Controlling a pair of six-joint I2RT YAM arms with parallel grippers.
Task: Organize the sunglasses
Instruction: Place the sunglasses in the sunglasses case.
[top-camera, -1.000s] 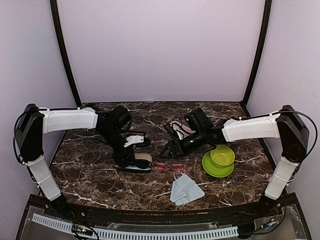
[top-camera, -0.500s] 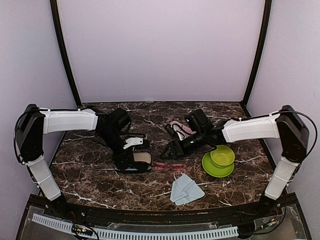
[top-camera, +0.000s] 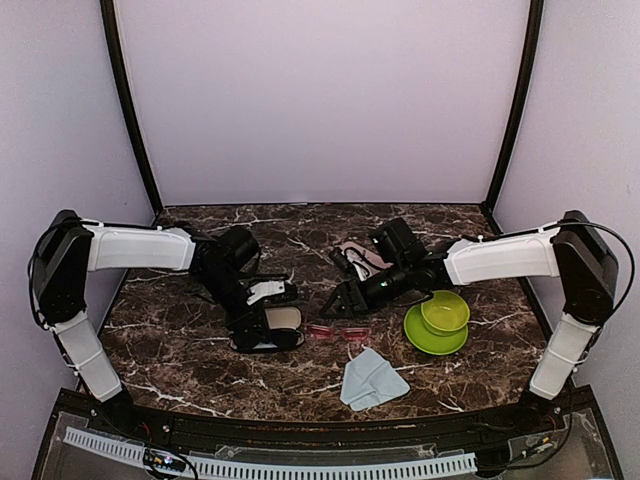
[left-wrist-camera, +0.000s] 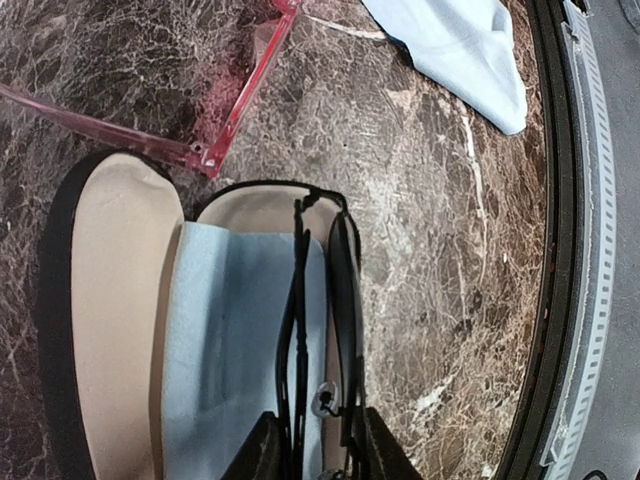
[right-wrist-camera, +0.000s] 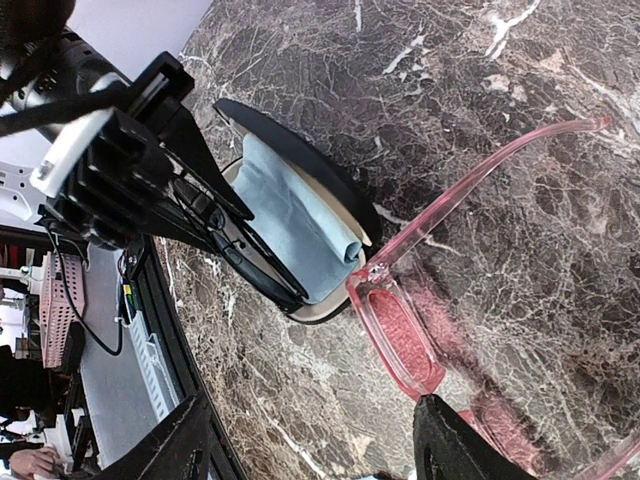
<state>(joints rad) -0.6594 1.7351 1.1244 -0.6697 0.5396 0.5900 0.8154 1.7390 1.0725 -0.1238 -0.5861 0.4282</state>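
Note:
My left gripper is shut on the folded black sunglasses, holding them edge-up in the open black case, against the light blue cloth that lies inside. In the top view the left gripper sits over that black case. The pink sunglasses lie unfolded on the table just right of the case. Above their left lens my right gripper hangs open with nothing between its fingers.
A second light blue cloth lies near the front edge. A green bowl on a green plate stands at the right. The open pink case lies behind the right gripper. Lilac walls close in the marble table.
The left gripper has sunk a little lower and nearer with the black sunglasses, deeper into the case. The right arm and the pink sunglasses have stayed put.

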